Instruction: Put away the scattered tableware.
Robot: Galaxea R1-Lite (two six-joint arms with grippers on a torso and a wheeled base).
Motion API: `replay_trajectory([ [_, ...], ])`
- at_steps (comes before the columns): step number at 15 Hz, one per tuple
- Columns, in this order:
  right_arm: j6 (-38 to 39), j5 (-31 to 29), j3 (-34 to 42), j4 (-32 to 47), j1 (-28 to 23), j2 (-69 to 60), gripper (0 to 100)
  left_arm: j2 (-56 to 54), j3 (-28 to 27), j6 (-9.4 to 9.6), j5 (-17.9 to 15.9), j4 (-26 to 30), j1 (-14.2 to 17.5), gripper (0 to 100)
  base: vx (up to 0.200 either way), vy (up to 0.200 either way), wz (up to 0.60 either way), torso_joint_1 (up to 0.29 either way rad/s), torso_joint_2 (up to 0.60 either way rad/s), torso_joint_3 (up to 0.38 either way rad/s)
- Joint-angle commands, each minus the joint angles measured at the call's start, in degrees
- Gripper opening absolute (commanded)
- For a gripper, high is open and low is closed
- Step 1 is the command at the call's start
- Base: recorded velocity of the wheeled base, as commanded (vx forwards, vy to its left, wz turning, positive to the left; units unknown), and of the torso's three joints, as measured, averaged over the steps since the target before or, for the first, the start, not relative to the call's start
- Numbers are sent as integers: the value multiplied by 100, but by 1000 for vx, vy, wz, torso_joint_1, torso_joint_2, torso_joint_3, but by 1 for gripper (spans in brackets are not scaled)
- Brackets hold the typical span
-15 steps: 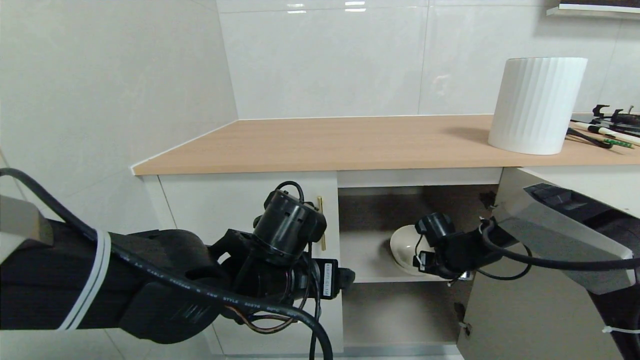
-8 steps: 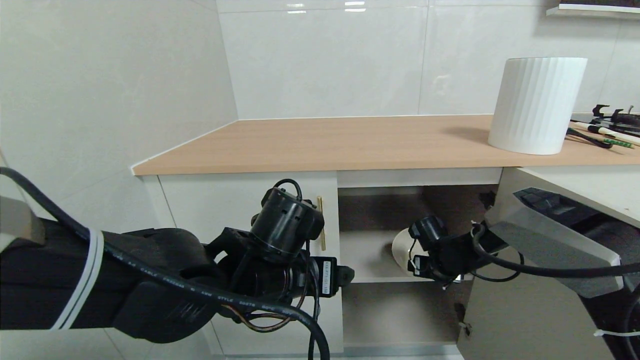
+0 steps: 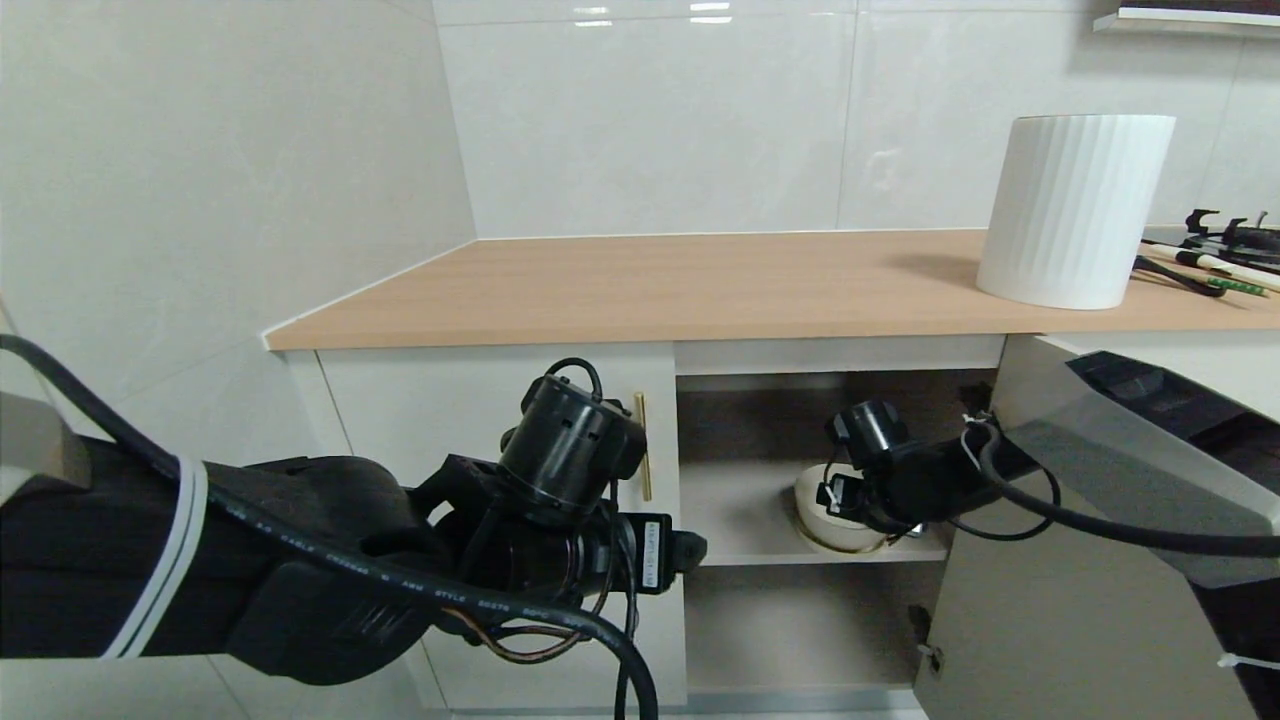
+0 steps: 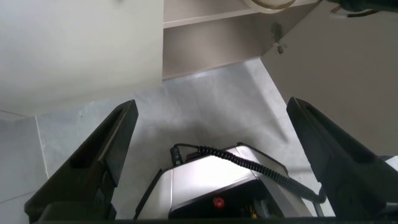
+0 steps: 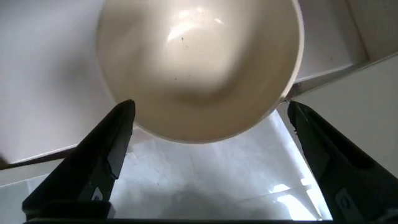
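**bowl on the cabinet shelf, right end effector spread around it**

the cream bowl (image 3: 822,518) sat upright on the cabinet shelf (image 3: 735,520), in the shelf's right half and close to its front edge. the right end effector (image 5: 210,109) was inside the open cabinet, just above the bowl. its fingers (image 5: 115,152) were spread wide, one to each side of the rim. whether the pads touched the bowl could not be told, but nothing was pinched. the bowl looked to be carried by the shelf alone, so the placing step seemed all but done.

the cabinet door (image 3: 1050,620) stood swung open on the right, which gave the arm a way in. the neighbouring door (image 3: 480,430), with its brass handle (image 3: 643,445), was shut.

the left end effector (image 4: 211,109) hung low in front of that shut door, pointed at the floor. its fingers were spread with nothing between them — likely parked clear of the opening so the right arm could work.

on the desk (image 3: 650,285) a white ribbed container (image 3: 1075,210) stood near the right end, with some utensils (image 3: 1215,268) lying beside it at the right edge. those probably remained to be put away. the next move seemed to call for a straight retreat out of the cabinet — a sideways drift could have nudged the bowl off the front edge.
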Motion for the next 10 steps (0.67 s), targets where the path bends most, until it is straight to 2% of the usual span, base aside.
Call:
replay_trajectory([
  [1, -8, 181, 476, 5, 219, -559, 100, -4, -1, -1, 1, -3, 0, 100, 0, 0, 0, 0, 0, 0],
  [3, -139, 383, 792, 32, 439, -638, 100, -22, -1, -1, 1, -3, 0, 100, 0, 0, 0, 0, 0, 0],
  [5, -588, 383, 933, 49, 509, -498, 100, -31, -1, -1, 1, -3, 9, 100, 0, 0, 0, 0, 0, 0],
  [8, -799, 296, 713, 243, 491, -14, 100, -39, -1, -1, 1, -3, 26, 100, 0, 0, 0, 0, 0, 0],
  [10, -799, 85, 335, 805, 368, 197, 100, -39, -1, -1, 1, -3, 26, 100, 0, 0, 0, 0, 0, 0],
])
